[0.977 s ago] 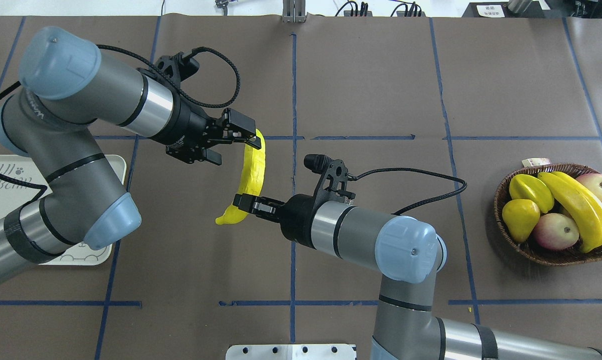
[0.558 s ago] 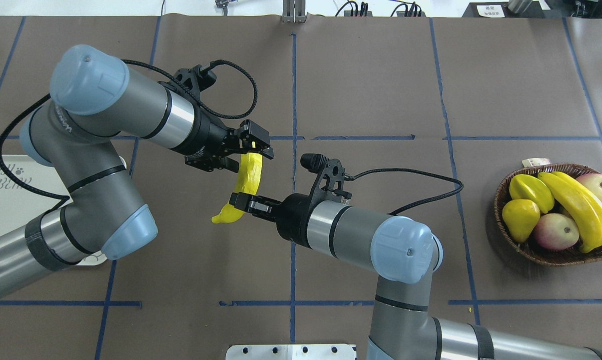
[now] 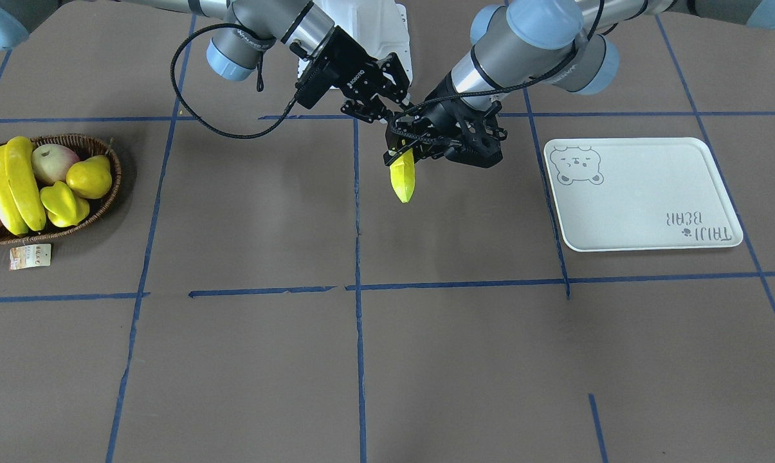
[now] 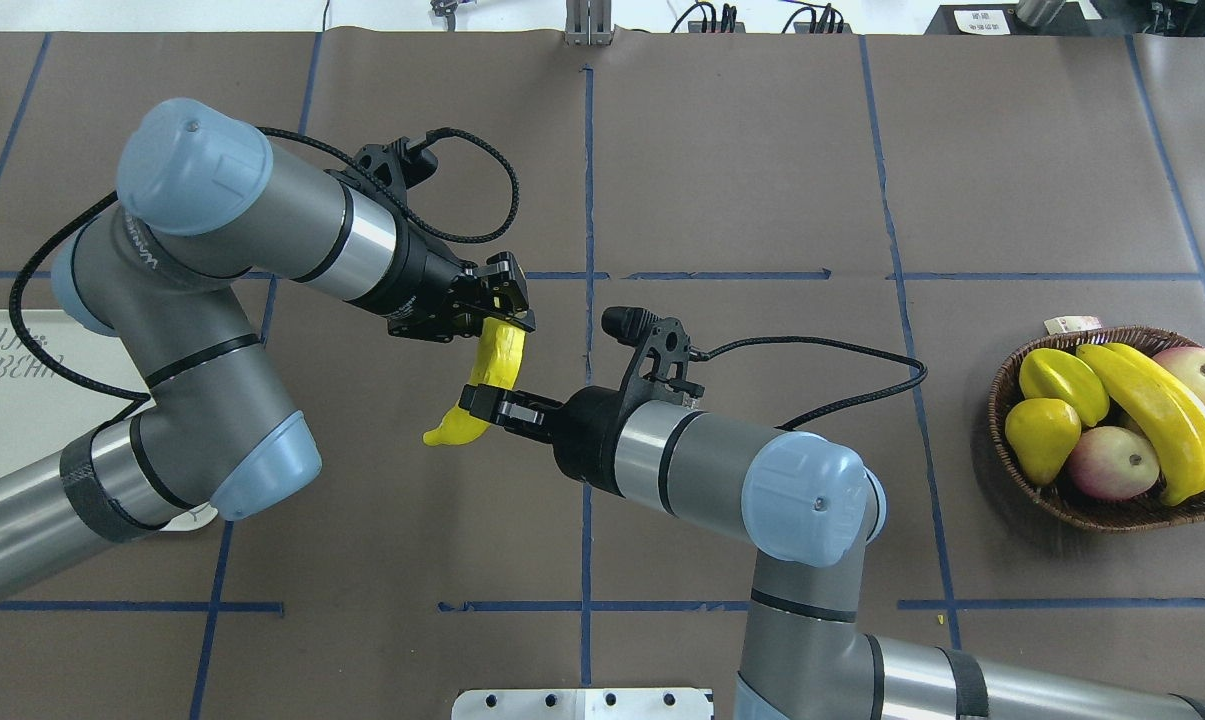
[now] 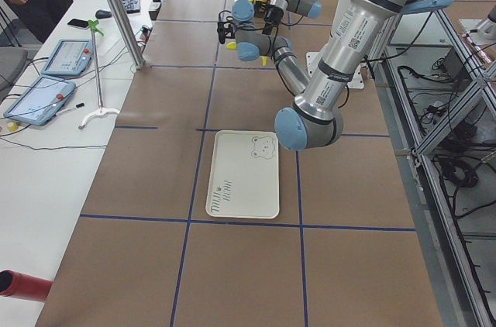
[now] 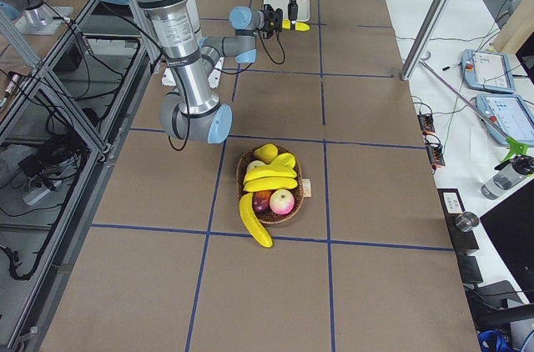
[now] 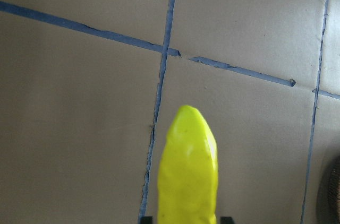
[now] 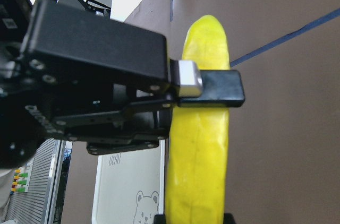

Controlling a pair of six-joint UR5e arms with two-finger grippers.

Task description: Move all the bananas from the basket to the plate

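Right gripper clamps 1 banana (image 4: 497, 355), left gripper closing on it; 3 bananas (image 6: 269, 185) in 1 basket (image 4: 1102, 510).

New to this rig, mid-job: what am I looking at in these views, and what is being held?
Two robot arms work at a paper-covered table. The overhead view looks from behind them; the front-facing view faces them, so sides are mirrored; two side cameras look along the table; one camera sits on each wrist. The right gripper clamps one banana in mid-air and the left gripper is closing on it, seemingly a handover. The basket on the robot's right holds more bananas and other fruit. The plate on its left is empty.
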